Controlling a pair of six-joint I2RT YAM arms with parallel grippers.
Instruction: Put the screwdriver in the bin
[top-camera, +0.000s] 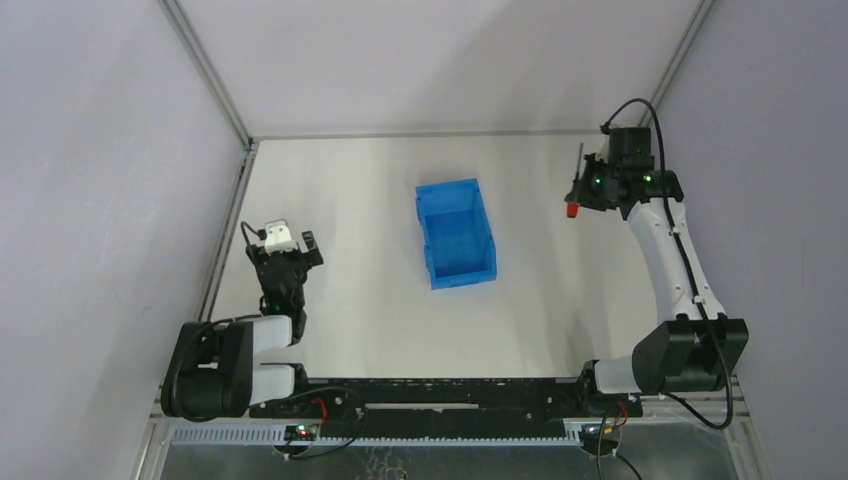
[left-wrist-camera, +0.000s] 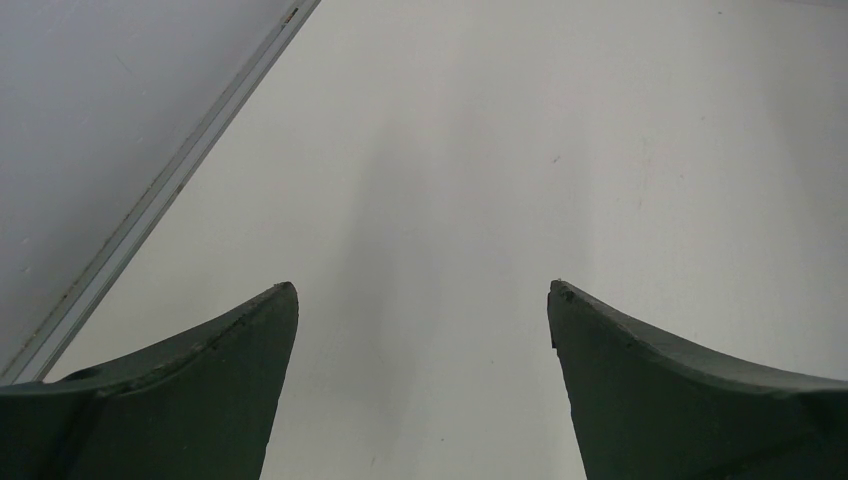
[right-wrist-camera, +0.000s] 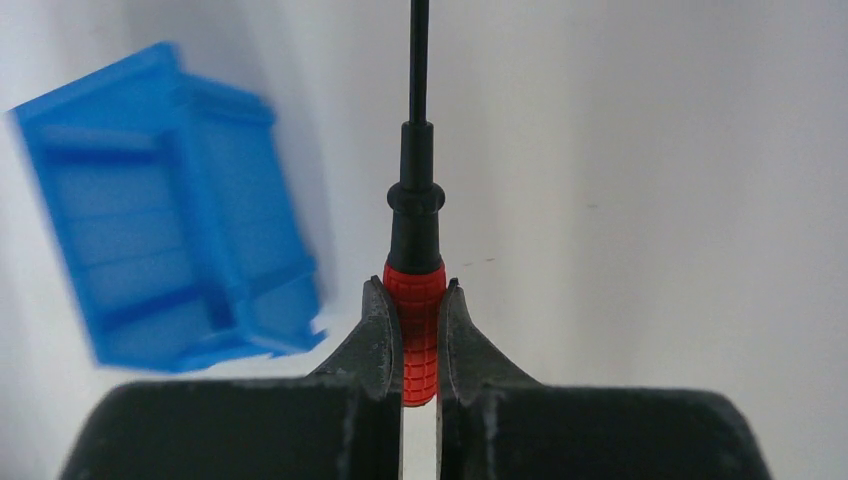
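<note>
The blue bin (top-camera: 455, 233) stands open near the middle of the table; it also shows blurred at the left of the right wrist view (right-wrist-camera: 165, 265). My right gripper (top-camera: 582, 192) is raised at the back right, well to the right of the bin, and is shut on the screwdriver (right-wrist-camera: 416, 300). Its fingers clamp the red handle, and the black shaft points away from the wrist. In the top view the screwdriver (top-camera: 574, 195) has its red end nearest me. My left gripper (left-wrist-camera: 422, 290) is open and empty over bare table at the left, far from the bin.
Grey walls close in the table on the left, back and right. A metal frame rail (top-camera: 225, 235) runs along the table's left edge, close to my left gripper (top-camera: 300, 250). The arm bases and a black bar (top-camera: 440, 395) sit at the near edge.
</note>
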